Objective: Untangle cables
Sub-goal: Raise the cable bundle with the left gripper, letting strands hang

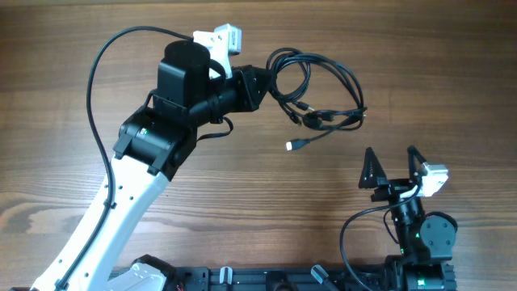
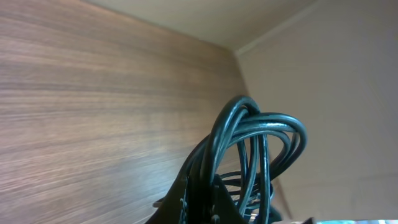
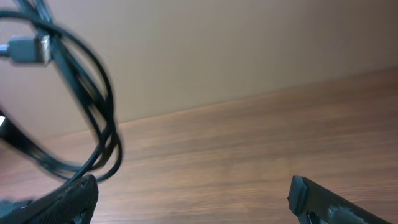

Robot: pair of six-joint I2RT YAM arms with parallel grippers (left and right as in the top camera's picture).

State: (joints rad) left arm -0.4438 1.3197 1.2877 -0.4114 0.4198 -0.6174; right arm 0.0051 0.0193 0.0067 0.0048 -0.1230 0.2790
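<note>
Inside the left tool [image 1: 271, 83], the cables [image 1: 323, 115] sit pinched.

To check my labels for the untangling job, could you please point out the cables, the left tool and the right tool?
cables [image 1: 311, 118], overhead view, on the knotted middle of the bundle.
left tool [image 1: 271, 83], overhead view, at its tips, shut on the cables.
right tool [image 1: 391, 155], overhead view, midway between its open fingertips.
</note>
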